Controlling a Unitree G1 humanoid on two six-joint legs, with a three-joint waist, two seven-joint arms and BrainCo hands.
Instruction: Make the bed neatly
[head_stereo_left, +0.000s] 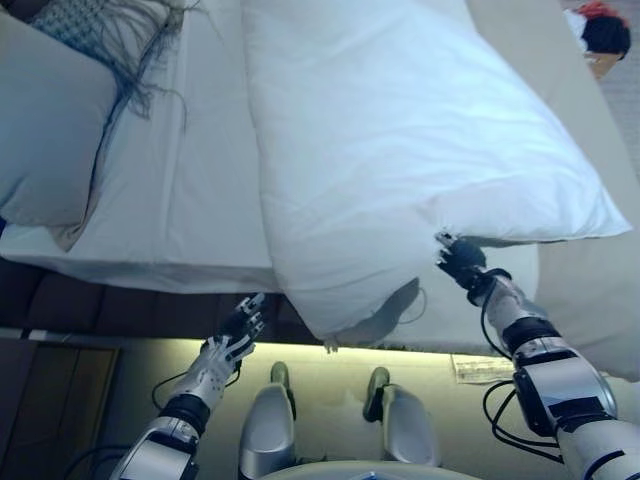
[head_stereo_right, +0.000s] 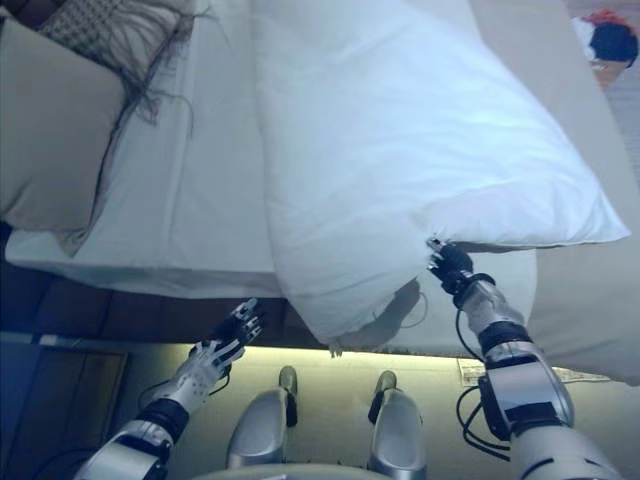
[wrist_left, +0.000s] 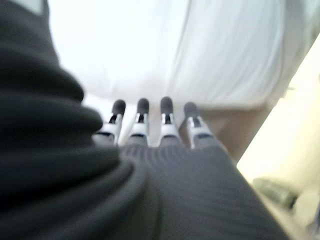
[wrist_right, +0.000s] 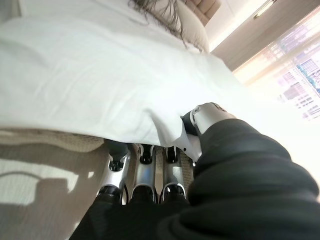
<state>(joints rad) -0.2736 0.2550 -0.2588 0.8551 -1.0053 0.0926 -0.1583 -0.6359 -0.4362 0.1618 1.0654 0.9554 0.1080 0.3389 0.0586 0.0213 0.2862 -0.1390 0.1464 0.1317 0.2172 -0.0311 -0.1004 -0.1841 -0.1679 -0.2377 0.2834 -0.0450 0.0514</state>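
A thick white duvet (head_stereo_left: 400, 130) lies folded over the bed's white sheet (head_stereo_left: 190, 190), and its lower corner hangs over the bed's near edge. My right hand (head_stereo_left: 462, 260) holds the duvet's edge. In the right wrist view its thumb (wrist_right: 200, 120) lies on top of the cloth (wrist_right: 75, 85) and its fingers (wrist_right: 145, 165) are under it. My left hand (head_stereo_left: 235, 335) is open and empty, below the bed's near edge, to the left of the hanging corner. In the left wrist view its straight fingers (wrist_left: 150, 120) point at the white bedding.
A large grey pillow (head_stereo_left: 45, 130) and a fringed cushion (head_stereo_left: 110, 30) lie at the left end of the bed. The dark bed base (head_stereo_left: 100, 300) runs along the near side. A paper sheet (head_stereo_left: 480, 368) lies on the floor. A red and dark object (head_stereo_left: 603, 30) shows at top right.
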